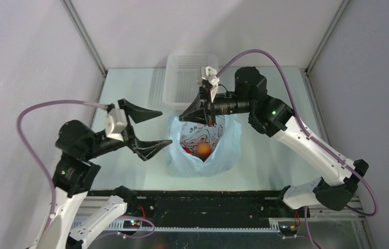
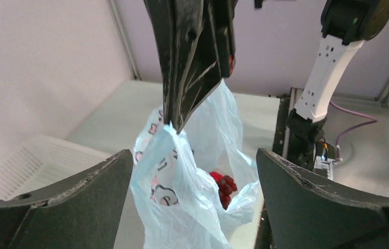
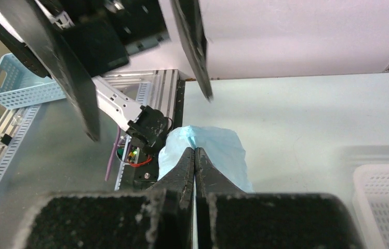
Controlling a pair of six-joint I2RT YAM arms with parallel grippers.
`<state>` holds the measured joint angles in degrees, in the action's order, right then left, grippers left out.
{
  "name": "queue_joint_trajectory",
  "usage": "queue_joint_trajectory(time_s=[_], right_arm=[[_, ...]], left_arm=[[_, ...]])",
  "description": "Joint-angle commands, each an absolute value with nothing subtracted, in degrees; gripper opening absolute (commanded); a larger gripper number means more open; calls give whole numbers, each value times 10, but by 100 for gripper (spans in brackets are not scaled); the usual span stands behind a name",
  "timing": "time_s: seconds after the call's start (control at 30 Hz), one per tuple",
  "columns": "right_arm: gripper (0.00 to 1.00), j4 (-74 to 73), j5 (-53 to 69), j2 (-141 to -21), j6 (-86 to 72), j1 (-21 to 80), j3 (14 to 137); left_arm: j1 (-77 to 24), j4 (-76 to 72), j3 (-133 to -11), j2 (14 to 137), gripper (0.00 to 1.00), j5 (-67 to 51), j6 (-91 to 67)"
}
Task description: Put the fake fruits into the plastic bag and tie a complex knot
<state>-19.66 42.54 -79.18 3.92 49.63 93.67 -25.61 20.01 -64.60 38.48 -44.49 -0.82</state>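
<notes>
Now, bag [image 1: 218, 155] sits mid-surface [image 1: 265, 168], just near of the white basket [image 1: 189, 78], mouth up w/ fruits [image 1: 203, 150] inside. Orange and red show from above, and grapes [image 2: 226, 188] lie low in it in the left wrist view. R gripper [image 1: 209, 123] is closed, pinching the bag's far rim and holding that edge up. L gripper [image 1: 165, 128] hangs wide open just left of the bag, holding nothing; can't tell if its near finger brushes the film. No knot yet.

Handling, my read: the film is thin, limp and slick. It'll crumple, stretch and slide out of a shallow pinch, so take a bunched fold, not a single layer. Fruits look light but round, so they'll prob. roll and tip the bag if you yank sideways. Best hold for L: the left rim or handle, right beside the R pinch, well above the fruits. Keep both edges up and pull gently so nothing tears, then gather the top for tying.
</notes>
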Motion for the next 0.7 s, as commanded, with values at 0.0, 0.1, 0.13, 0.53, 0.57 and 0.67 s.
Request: queue_joint_trajectory(time_s=[0.0,0.1,0.13,0.53,0.57,0.67], right_arm=[[0,-198,440,-766,50,492,966],[0,-198,449,-761,44,488,967],[0,-198,455,-759,43,486,967],[0,-217,458,-743,39,474,976],[0,-217,456,-742,39,474,975],[0,-214,445,-740,38,472,974]], left_arm=[[-257,245,-697,404,96,-437,41],[-257,216,-712,436,99,-507,32],[-257,212,-715,452,99,-527,28],[-259,14,-679,535,98,-601,-119],[-260,-3,-666,536,97,-605,-130],[-267,-52,-638,530,94,-609,-164]])
